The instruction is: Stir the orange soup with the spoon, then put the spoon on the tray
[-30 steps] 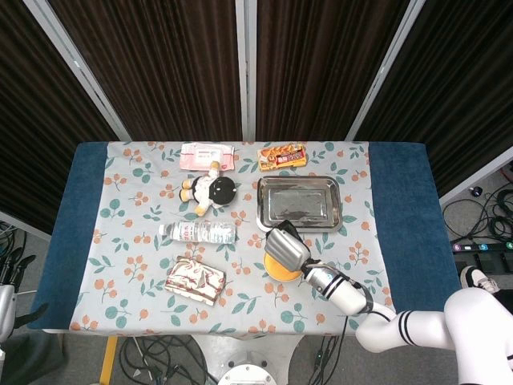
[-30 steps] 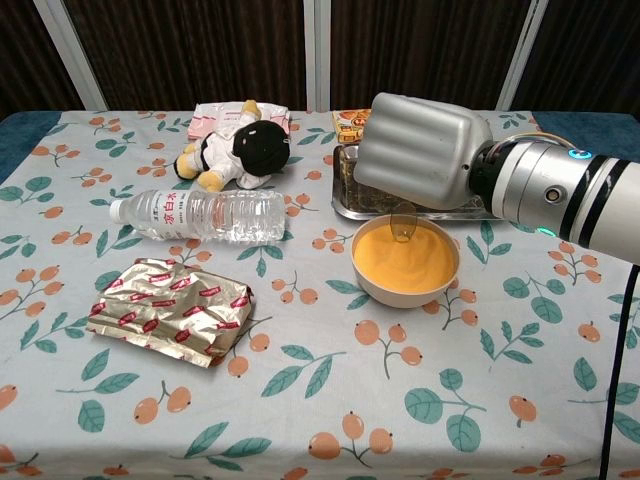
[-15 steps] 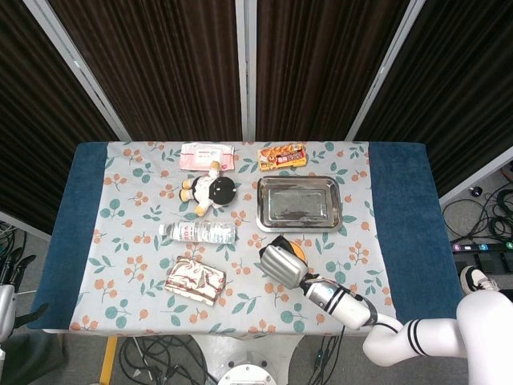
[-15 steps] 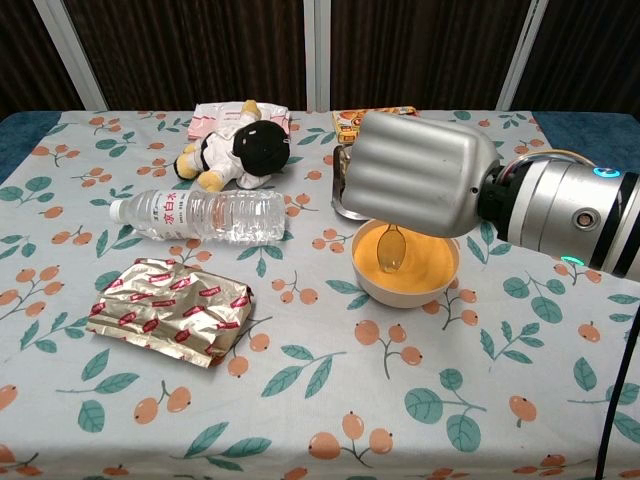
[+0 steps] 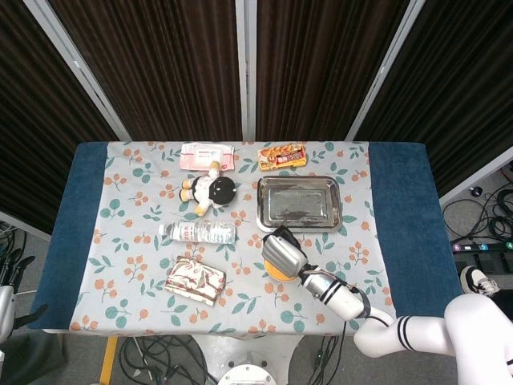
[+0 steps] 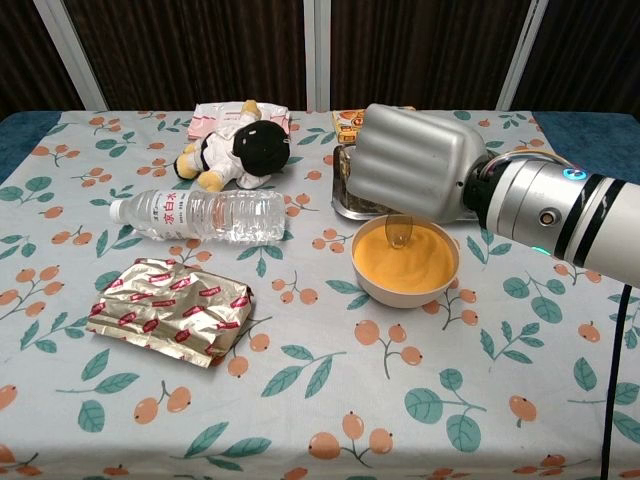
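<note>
A white bowl of orange soup (image 6: 405, 264) stands near the table's front right, partly covered by my right hand (image 5: 282, 253) in the head view. My right hand (image 6: 415, 162) hangs over the bowl's far rim and holds a clear spoon (image 6: 399, 230), whose bowl dips at the far side of the soup. Its fingers are hidden under the hand's grey back. The steel tray (image 5: 298, 201) lies just behind the bowl, and in the chest view only a corner of the tray (image 6: 347, 192) shows past the hand. My left hand is out of sight in the chest view but shows at the left edge of the head view.
A water bottle (image 6: 198, 216) lies left of the bowl, a foil snack packet (image 6: 172, 309) in front of it. A plush doll (image 6: 233, 152) and a pink wipes pack (image 5: 207, 156) sit behind. An orange snack box (image 5: 282, 156) lies beyond the tray.
My right hand swung the spoon from the soup's far side toward the near left and back to the far side, a stirring motion. Nothing else moved.
</note>
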{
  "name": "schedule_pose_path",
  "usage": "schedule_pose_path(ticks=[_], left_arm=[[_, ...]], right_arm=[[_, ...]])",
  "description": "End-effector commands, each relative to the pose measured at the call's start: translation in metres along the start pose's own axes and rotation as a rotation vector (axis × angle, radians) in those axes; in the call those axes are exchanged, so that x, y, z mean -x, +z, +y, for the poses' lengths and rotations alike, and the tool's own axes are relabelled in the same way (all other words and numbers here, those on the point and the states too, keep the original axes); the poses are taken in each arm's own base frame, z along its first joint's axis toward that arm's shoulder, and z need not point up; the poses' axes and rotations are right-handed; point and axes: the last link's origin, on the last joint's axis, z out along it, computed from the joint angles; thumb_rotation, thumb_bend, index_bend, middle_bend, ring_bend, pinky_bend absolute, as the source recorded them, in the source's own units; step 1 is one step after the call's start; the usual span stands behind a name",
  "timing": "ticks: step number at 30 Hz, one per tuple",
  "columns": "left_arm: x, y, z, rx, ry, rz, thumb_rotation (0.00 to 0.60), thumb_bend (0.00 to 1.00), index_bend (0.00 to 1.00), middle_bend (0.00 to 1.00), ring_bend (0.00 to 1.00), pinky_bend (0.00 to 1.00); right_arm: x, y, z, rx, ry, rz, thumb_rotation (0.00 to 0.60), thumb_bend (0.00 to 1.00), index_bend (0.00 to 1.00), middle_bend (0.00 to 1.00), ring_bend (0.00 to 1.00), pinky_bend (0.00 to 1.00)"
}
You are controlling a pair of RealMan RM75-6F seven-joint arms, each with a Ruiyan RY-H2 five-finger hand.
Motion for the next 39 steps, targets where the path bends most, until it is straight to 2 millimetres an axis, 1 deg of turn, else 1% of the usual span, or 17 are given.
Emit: schedule_pose_path(ticks=[1, 9, 11, 13, 17, 23, 27, 29, 32, 35, 39], left_arm=[[0.000, 0.000, 0.001, 0.002, 0.000, 0.001, 0.600, 0.06, 0.22, 0.14, 0.12, 0.13], [-0.001, 0.003, 0.003, 0.014, 0.003, 0.005, 0.600, 0.06, 0.22, 0.14, 0.12, 0.13], [-0.001, 0.003, 0.004, 0.017, 0.004, 0.003, 0.600, 0.06, 0.22, 0.14, 0.12, 0.13], [-0.001, 0.003, 0.005, 0.019, 0.004, 0.003, 0.600, 0.06, 0.22, 0.14, 0.12, 0.13], [-0.002, 0.003, 0.005, 0.017, 0.008, 0.004, 0.600, 0.06, 0.22, 0.14, 0.12, 0.13], [-0.003, 0.003, 0.005, 0.011, 0.009, 0.005, 0.600, 0.06, 0.22, 0.14, 0.12, 0.13], [-0.002, 0.003, 0.004, 0.009, 0.008, 0.001, 0.600, 0.06, 0.22, 0.14, 0.12, 0.13], [-0.002, 0.003, 0.004, 0.008, 0.008, 0.000, 0.600, 0.06, 0.22, 0.14, 0.12, 0.13], [-0.001, 0.003, 0.004, 0.009, 0.007, -0.003, 0.600, 0.06, 0.22, 0.14, 0.12, 0.13], [0.000, 0.003, 0.005, 0.014, 0.008, -0.005, 0.600, 0.06, 0.22, 0.14, 0.12, 0.13], [0.000, 0.004, 0.005, 0.015, 0.009, -0.007, 0.600, 0.06, 0.22, 0.14, 0.12, 0.13]], right_arm=[[-0.001, -0.002, 0.004, 0.031, 0.028, 0.011, 0.600, 0.44, 0.88, 1.00, 0.98, 0.98], [0.001, -0.014, 0.013, 0.067, 0.037, 0.042, 0.600, 0.44, 0.89, 1.00, 0.99, 0.97], [0.004, -0.017, 0.011, 0.070, 0.039, 0.027, 0.600, 0.44, 0.92, 1.00, 0.99, 0.97], [0.006, -0.018, 0.010, 0.075, 0.033, 0.022, 0.600, 0.44, 0.97, 1.00, 0.99, 0.97], [0.009, -0.017, 0.007, 0.088, 0.044, -0.003, 0.600, 0.44, 1.00, 1.00, 1.00, 0.97], [-0.002, -0.014, 0.008, 0.095, 0.034, 0.078, 0.600, 0.44, 1.00, 1.00, 1.00, 0.97], [-0.004, -0.013, 0.007, 0.106, 0.066, 0.125, 0.600, 0.44, 1.00, 1.00, 1.00, 0.99], [-0.005, -0.012, 0.008, 0.112, 0.096, 0.158, 0.600, 0.44, 1.00, 1.00, 1.00, 0.99], [0.001, -0.009, 0.009, 0.121, 0.180, 0.174, 0.600, 0.44, 1.00, 1.00, 1.00, 1.00], [0.008, -0.006, 0.011, 0.136, 0.243, 0.139, 0.600, 0.44, 1.00, 1.00, 1.00, 1.00], [0.022, 0.000, 0.020, 0.178, 0.354, 0.052, 0.600, 0.44, 1.00, 1.00, 1.00, 1.00]])
